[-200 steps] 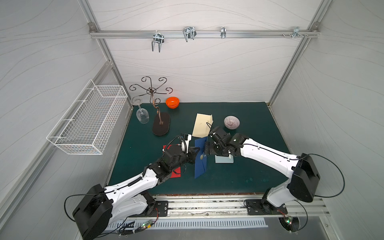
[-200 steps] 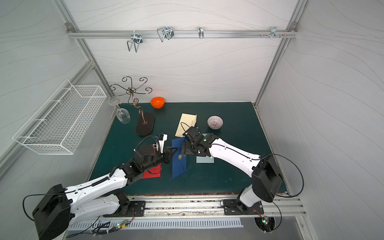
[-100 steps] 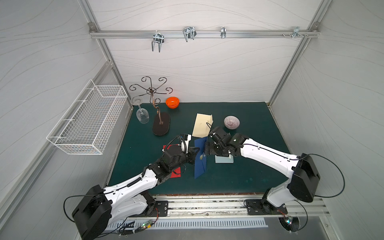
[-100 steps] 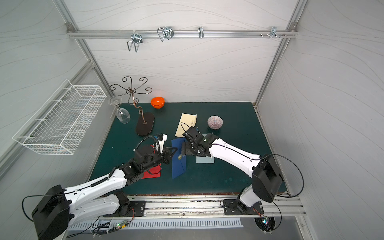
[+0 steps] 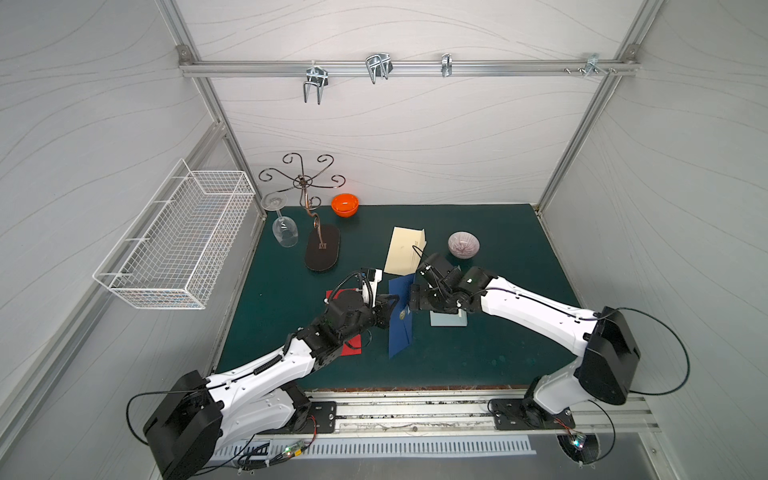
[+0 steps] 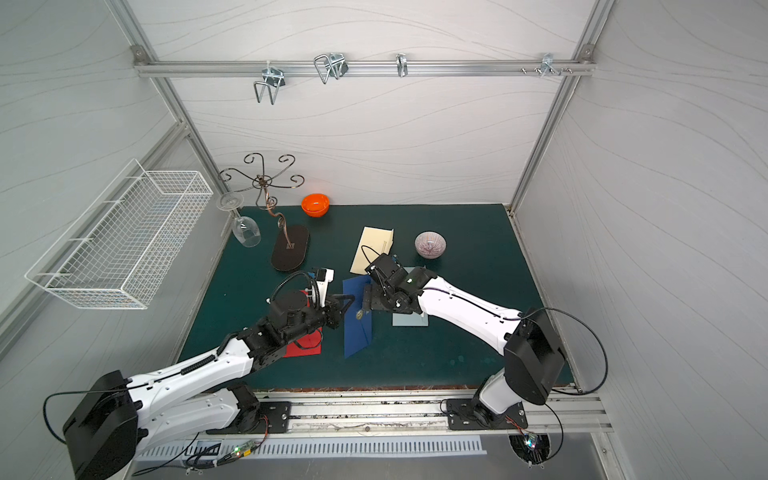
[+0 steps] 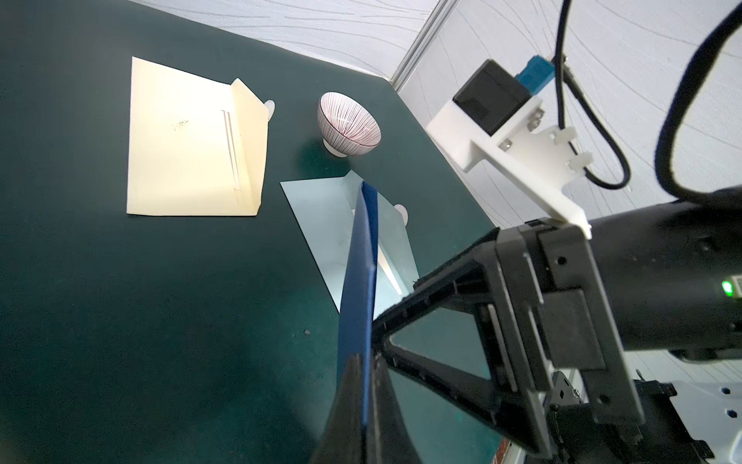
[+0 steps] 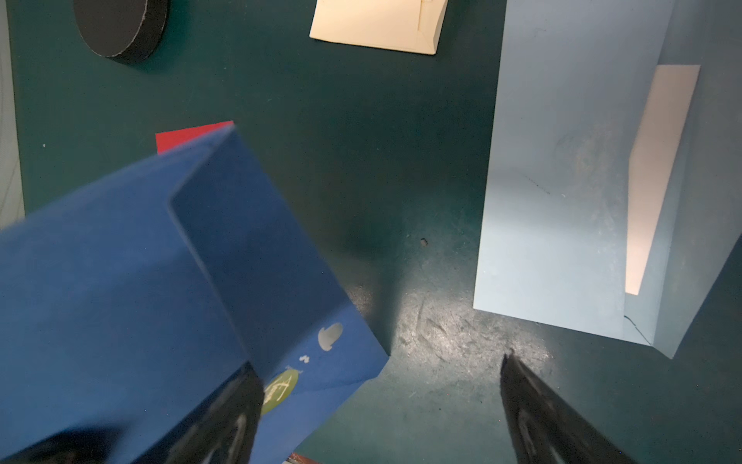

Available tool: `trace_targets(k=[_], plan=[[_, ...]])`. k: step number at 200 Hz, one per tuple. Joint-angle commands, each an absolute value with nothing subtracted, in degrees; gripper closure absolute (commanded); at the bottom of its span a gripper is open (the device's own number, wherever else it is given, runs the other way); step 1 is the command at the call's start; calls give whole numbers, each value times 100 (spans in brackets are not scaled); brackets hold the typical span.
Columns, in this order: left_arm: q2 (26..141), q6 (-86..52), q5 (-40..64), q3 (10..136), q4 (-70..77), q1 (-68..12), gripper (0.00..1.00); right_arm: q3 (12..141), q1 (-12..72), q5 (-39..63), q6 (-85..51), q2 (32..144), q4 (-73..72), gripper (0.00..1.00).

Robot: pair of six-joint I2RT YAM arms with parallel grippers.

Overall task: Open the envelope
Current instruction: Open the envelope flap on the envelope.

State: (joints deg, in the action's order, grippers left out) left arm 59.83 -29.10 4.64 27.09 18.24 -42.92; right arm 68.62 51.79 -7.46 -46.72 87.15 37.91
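dark blue envelope: handling and grip points

the dark blue envelope [image 5: 400,328] is held up above the green mat [image 5: 498,257], tilted, between the two arms. the left gripper [image 7: 363,373] is clamped on one edge of it. the right gripper [image 8: 377,393] is spread wide beside the flap [image 8: 249,257] and holds nothing. the paper is judged light, thin and easily creased. grip the flap's free edge near the round seal [image 8: 281,391]; pull gently to avoid tearing.

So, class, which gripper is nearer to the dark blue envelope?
Left. The left gripper is shut on the dark blue envelope, holding its edge. The right gripper stands open beside it, one finger by the sticker; contact cannot be told.
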Motion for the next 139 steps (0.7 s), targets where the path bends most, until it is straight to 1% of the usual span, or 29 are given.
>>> trace_targets(k=[1,45,84,107,139], plan=[[5818,-2881,391,2785,2181,-4308,100,6881,5140,-1155,-4701,8619,4211,7],[5880,-2885,435,2812,2184,-4308,100,6884,5137,-1097,-4675,8565,4150,7],[5906,-2867,441,2817,2184,-4309,100,6746,5142,-540,-4602,8268,3574,7],[5905,-2865,471,2820,2206,-4311,100,6575,5142,-596,-4773,8205,3351,7],[5940,-2823,622,2817,2309,-4314,100,6727,5142,-620,-4778,8433,3555,7]])
